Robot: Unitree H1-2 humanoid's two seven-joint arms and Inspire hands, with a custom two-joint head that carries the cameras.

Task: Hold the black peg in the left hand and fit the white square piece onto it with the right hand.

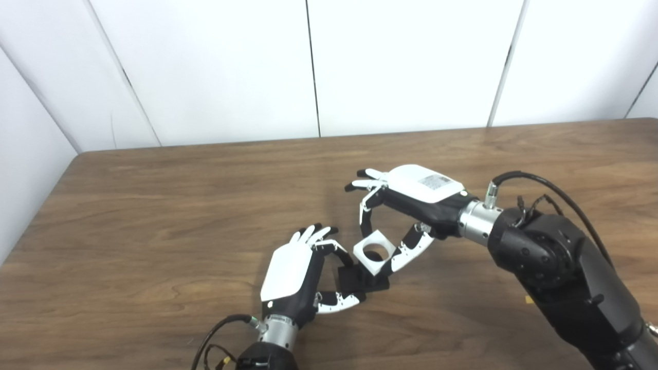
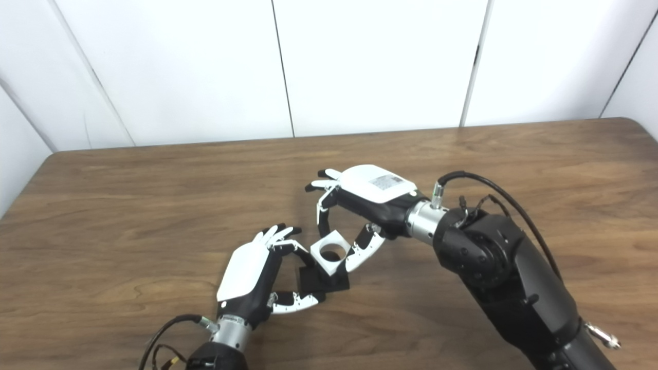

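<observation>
Clearly the white square piece [image 1: 374,252] looks light and rigid, perhaps slippery; the right hand [image 1: 406,205] pinches its opposite edges over the black peg [image 1: 360,280]; the left hand [image 1: 303,277] curls around that peg's base on the wooden table [image 1: 154,216].

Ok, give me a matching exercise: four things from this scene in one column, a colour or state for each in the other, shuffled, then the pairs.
Things:
1. left hand
2. right hand
3. white square piece
4. table

States:
A. brown wood grain
B. has a round hole through it
C. fingers closed on the black base
D. pinches the white piece from above

Pairs: 1-C, 2-D, 3-B, 4-A
</observation>
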